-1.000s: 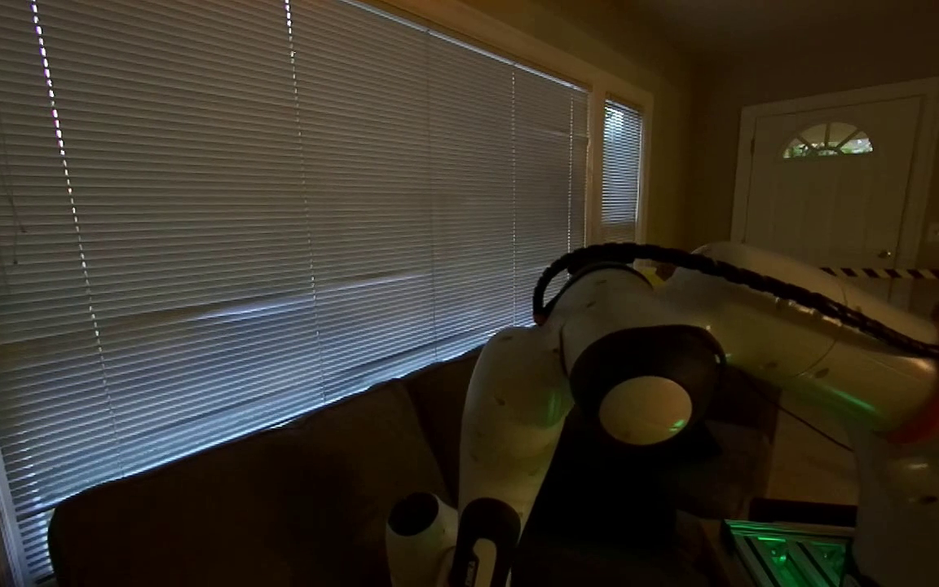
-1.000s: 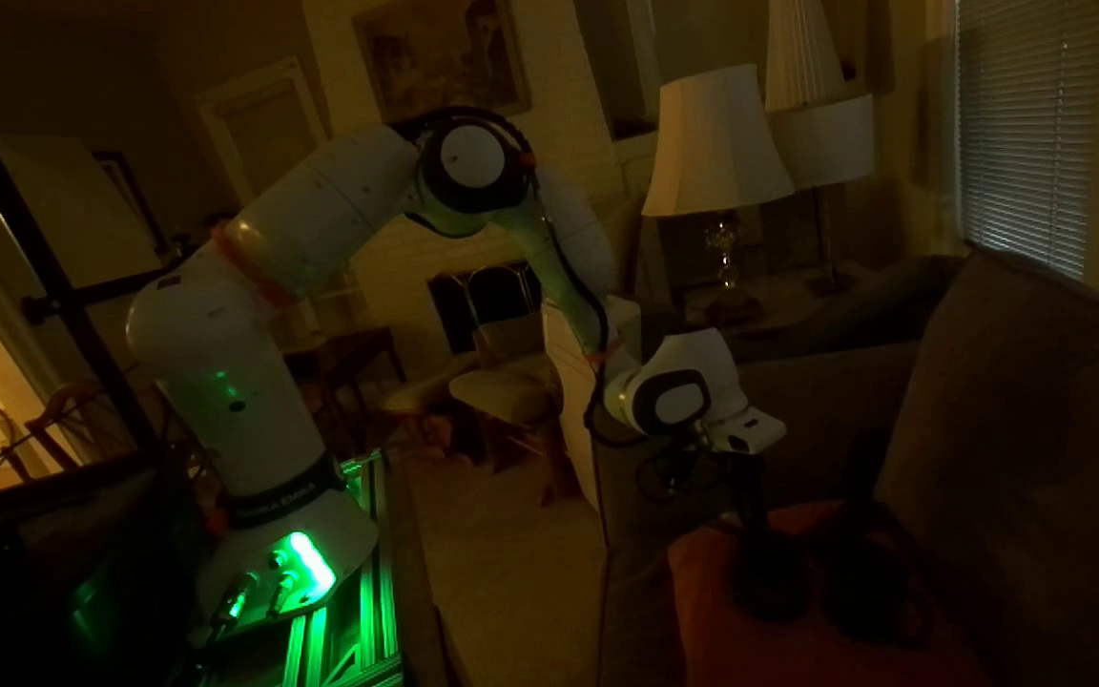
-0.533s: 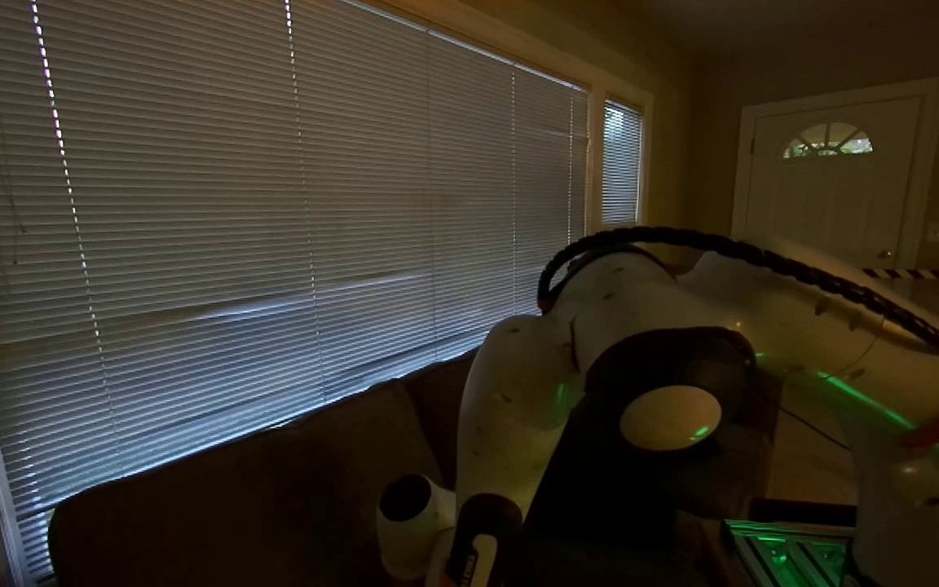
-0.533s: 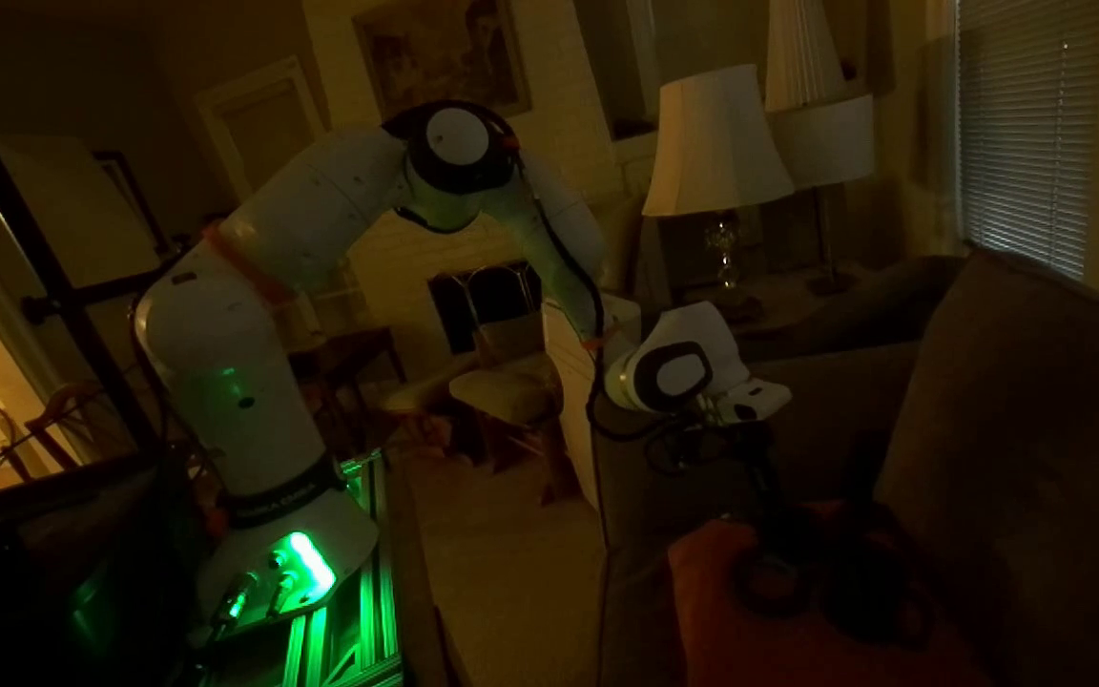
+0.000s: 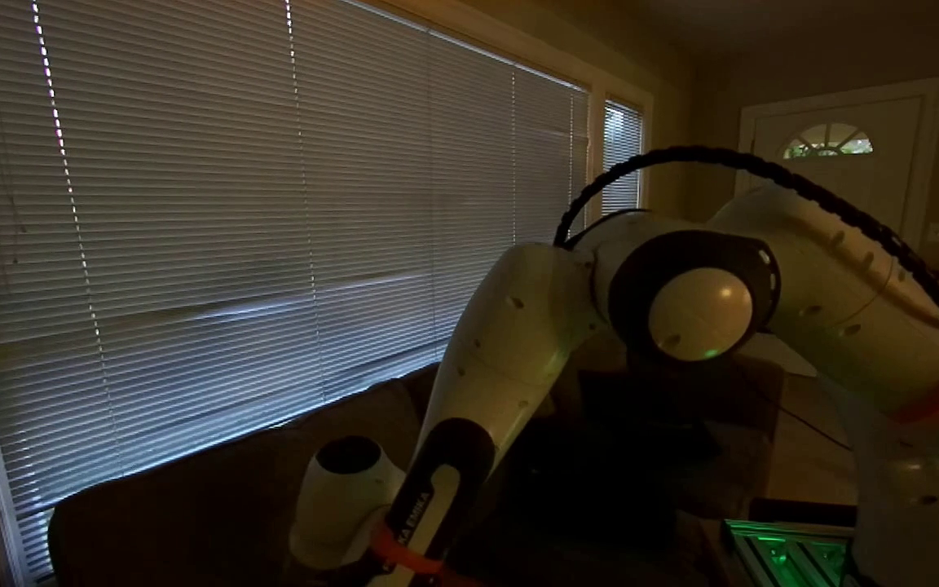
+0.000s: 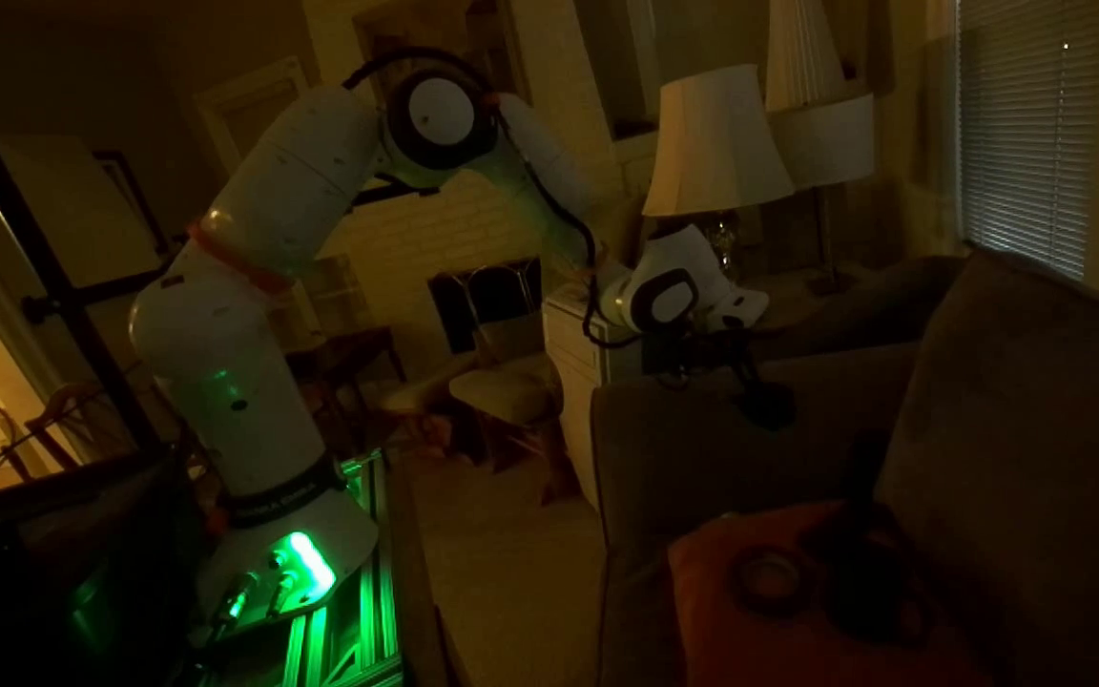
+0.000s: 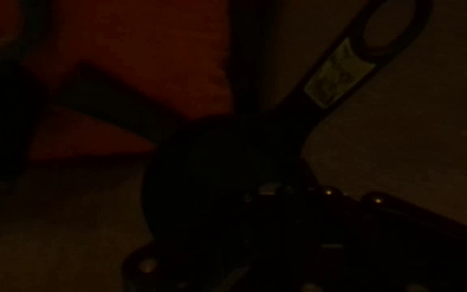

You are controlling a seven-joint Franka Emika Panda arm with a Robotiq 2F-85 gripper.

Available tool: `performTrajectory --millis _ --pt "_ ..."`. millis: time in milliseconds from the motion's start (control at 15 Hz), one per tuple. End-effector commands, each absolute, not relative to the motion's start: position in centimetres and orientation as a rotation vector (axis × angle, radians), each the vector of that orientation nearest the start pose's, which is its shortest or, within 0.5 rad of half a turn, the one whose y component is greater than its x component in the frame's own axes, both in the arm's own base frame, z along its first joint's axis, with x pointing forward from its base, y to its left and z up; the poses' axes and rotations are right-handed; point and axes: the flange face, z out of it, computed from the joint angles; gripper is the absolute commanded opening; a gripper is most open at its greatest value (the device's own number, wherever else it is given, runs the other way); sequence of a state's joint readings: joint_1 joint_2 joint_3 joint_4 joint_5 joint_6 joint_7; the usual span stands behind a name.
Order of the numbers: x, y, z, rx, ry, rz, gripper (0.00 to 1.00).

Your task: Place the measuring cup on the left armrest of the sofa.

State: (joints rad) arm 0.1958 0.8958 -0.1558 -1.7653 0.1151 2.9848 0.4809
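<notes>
The measuring cup is a dark round cup in the wrist view (image 7: 217,162). Its handle ends in a ring and carries a pale label. My gripper (image 7: 278,192) is shut on the cup; its fingers are very dark there. In an exterior view the gripper (image 6: 745,367) holds the cup (image 6: 767,405) in the air, in front of the brown padded left armrest (image 6: 693,420) and near its top edge. The sofa backrest (image 6: 1036,429) rises at the right. The sofa also shows in an exterior view (image 5: 192,514), where the gripper is below the picture.
An orange cloth or cushion (image 6: 721,601) lies on the seat with a dark ring (image 6: 771,579) and another dark object (image 6: 879,592) on it. A white cabinet (image 6: 573,382) and a lamp (image 6: 716,143) stand beyond the armrest. A window with blinds (image 5: 233,204) is behind the sofa.
My gripper has risen from above the orange cloth towards the armrest's top, carrying the cup. The dark ring left on the cloth now shows clearly. The arm's elbow has risen too.
</notes>
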Motion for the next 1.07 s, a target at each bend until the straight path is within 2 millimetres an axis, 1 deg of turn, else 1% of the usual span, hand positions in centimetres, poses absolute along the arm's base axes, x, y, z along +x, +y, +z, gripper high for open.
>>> performTrajectory --millis 0,67,200,267,400,467,667,733,867,1000 --pt "70.5 8.4 15.1 -2.831 0.583 -0.577 0.01" --pt "71.1 10.5 16.3 -2.809 0.495 -0.57 0.01" --pt "71.6 14.1 17.3 -2.808 0.315 -0.519 0.01" --pt "71.2 15.7 16.8 -2.829 0.228 -0.489 0.01" --pt "70.8 17.9 16.4 -2.857 0.08 -0.405 0.01" --pt "70.4 18.6 15.6 -2.88 0.006 -0.37 0.01" --pt "69.8 19.5 13.6 -2.945 -0.183 -0.283 0.01" --pt "69.5 19.5 15.0 -2.91 -0.077 -0.327 0.04" --pt "69.3 19.7 13.9 -2.926 -0.133 -0.303 0.04" --pt "69.3 19.6 13.6 -2.932 -0.148 -0.302 0.04"
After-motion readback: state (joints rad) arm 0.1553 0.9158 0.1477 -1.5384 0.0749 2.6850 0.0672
